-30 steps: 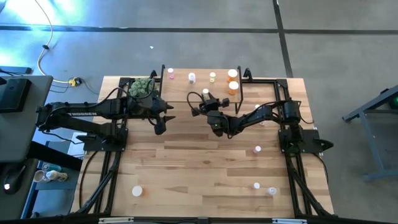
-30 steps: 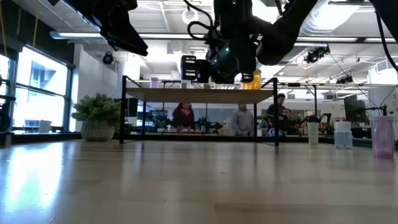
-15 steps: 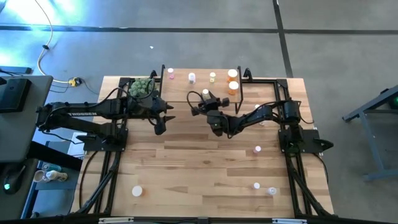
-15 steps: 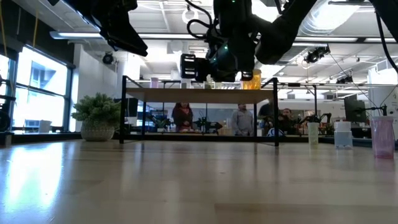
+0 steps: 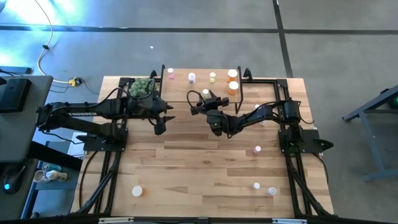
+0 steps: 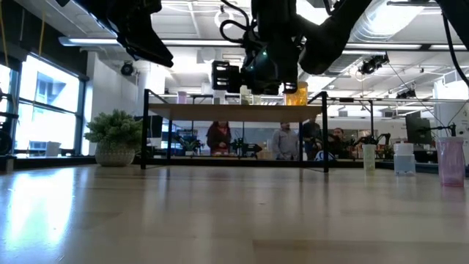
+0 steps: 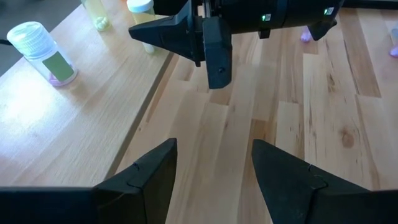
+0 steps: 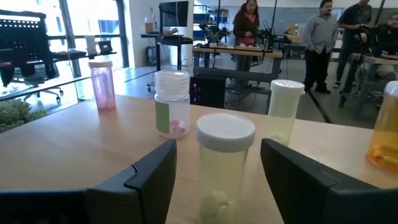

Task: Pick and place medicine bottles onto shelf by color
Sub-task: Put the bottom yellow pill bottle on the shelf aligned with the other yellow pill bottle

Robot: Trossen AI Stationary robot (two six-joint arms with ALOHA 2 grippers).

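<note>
The right gripper (image 5: 206,98) hovers at the front edge of the shelf (image 5: 180,73), which stands along the far edge of the desk (image 5: 186,162). Its jaws are spread, and a yellow-green bottle (image 8: 224,163) stands upright between them on the shelf top; from the right wrist view I cannot tell whether either jaw touches it. In that view a whitish bottle (image 8: 171,102), a pink bottle (image 8: 102,85) and a second yellow-green bottle (image 8: 285,112) stand farther back on the shelf, with an orange bottle (image 8: 385,127) at the shelf's right end.

The step in hand looks like the placing of the yellow-green bottle beside its like-coloured partner, with the grip already let go. The next move calls for drawing the right gripper straight back from the shelf without brushing the bottle, then going for one of the bottles standing on the desk near its right and front edges, such as the one at (image 5: 257,149).

The left gripper (image 5: 163,119) waits above the desk near the shelf's left end, jaws spread and empty. A potted plant (image 5: 141,86) sits near the desk's far left corner.
</note>
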